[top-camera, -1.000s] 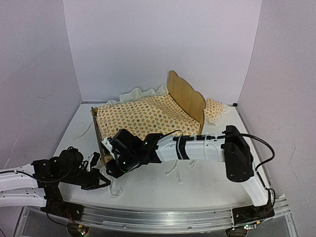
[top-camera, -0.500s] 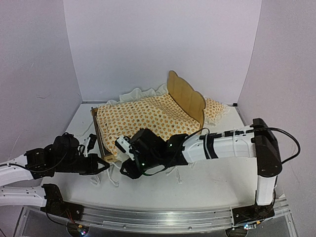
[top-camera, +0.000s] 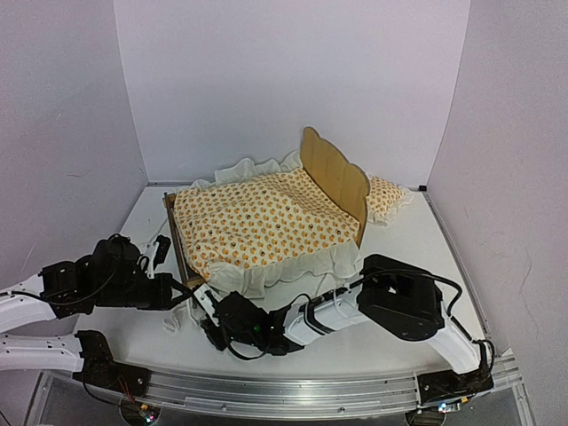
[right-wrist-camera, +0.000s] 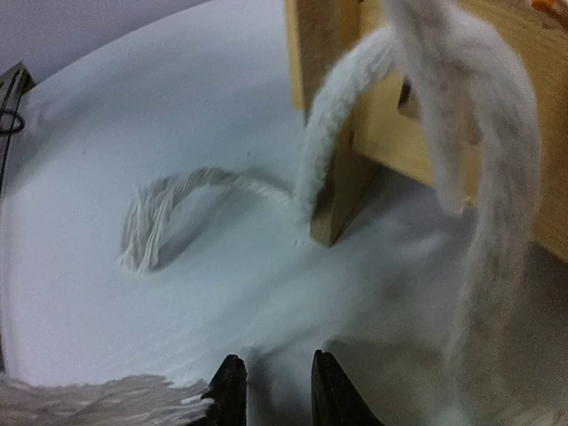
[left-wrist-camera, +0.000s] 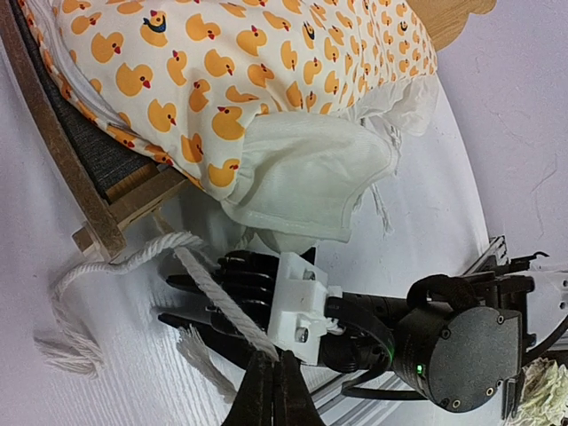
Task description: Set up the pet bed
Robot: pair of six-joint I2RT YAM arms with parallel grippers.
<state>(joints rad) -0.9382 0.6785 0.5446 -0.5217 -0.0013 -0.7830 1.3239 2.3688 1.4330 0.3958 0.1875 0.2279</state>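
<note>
The pet bed (top-camera: 177,248), a plywood frame with a scalloped headboard (top-camera: 333,173), stands mid-table under orange duck-print bedding (top-camera: 266,217). The ruffle hangs over its near side. A small matching pillow (top-camera: 388,195) lies behind the headboard. My left gripper (top-camera: 185,300) is near the bed's front left corner. In the left wrist view my left gripper (left-wrist-camera: 272,383) is shut on a white rope (left-wrist-camera: 213,302) that runs to the frame's corner (left-wrist-camera: 98,235). My right gripper (top-camera: 206,321) is low over the table beside it. In the right wrist view my right gripper (right-wrist-camera: 273,395) is slightly open and empty, facing the bed's leg (right-wrist-camera: 333,195).
The rope's frayed tassel (right-wrist-camera: 142,226) lies on the white table left of the bed leg. Another rope length (right-wrist-camera: 337,98) hangs down the leg. White walls enclose the table on three sides. A metal rail (top-camera: 293,386) runs along the near edge.
My right arm has dropped from the bed's near side to the table by the front left corner, leaving the ruffle hanging. My left gripper has risen slightly towards the corner, holding the rope.
</note>
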